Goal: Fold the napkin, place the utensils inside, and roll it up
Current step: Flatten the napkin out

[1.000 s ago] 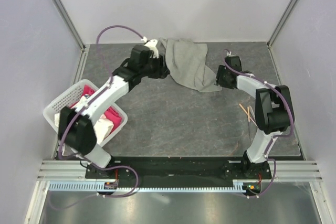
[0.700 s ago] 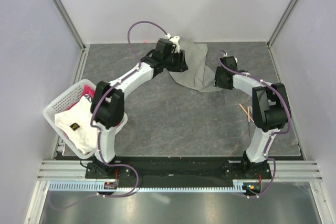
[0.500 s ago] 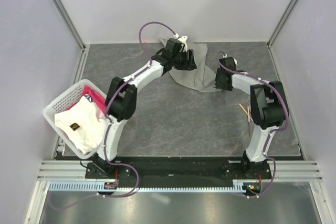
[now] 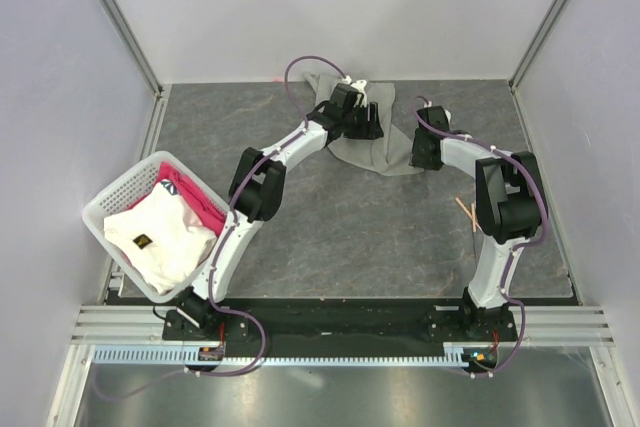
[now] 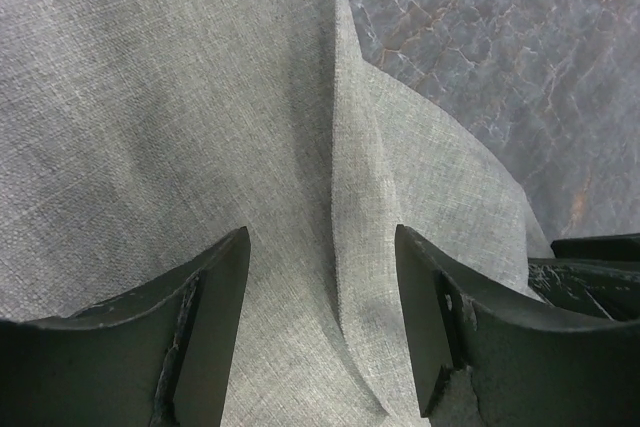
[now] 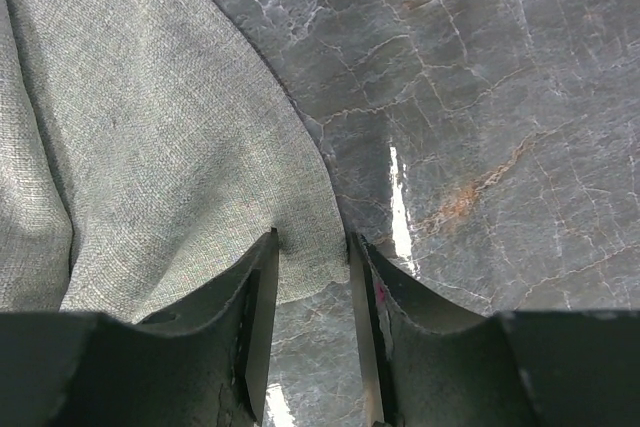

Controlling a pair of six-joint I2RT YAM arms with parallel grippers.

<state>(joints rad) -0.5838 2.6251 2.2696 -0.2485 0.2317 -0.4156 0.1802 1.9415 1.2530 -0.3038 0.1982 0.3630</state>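
Overhead, the napkin [image 4: 385, 152] lies rumpled at the far middle of the desk [image 4: 330, 227], its far edge close to the back wall and one lobe running toward the near right. The left arm stretches diagonally across the desk, with the left end effector [image 4: 365, 125] over the napkin's middle. The right arm bends in from the right, with the right end effector [image 4: 415, 155] at the cloth's near-right corner. From above, neither jaw gap can be read. The left wrist view settles one: jaws well apart, a raised fold of the napkin running up between them, nothing pinched. The right wrist view settles the other: jaws apart but narrow, set either side of the napkin's rounded corner, the cloth flat on the desk between them and not bunched. Whether the pads touch the hem, cannot tell. Only the top view shows the utensils [image 4: 468, 215], a few pale sticks on the desk beside the right arm's elbow, well apart from the napkin. It alone also shows the white basket [image 4: 105, 209] at the left edge, holding a white cloth [image 4: 160, 237] and a pink cloth [image 4: 200, 202]. A broad stretch of bare dark desk runs between the napkin and the arm bases. More bare surface shows just right of the napkin's corner in the right wrist view.
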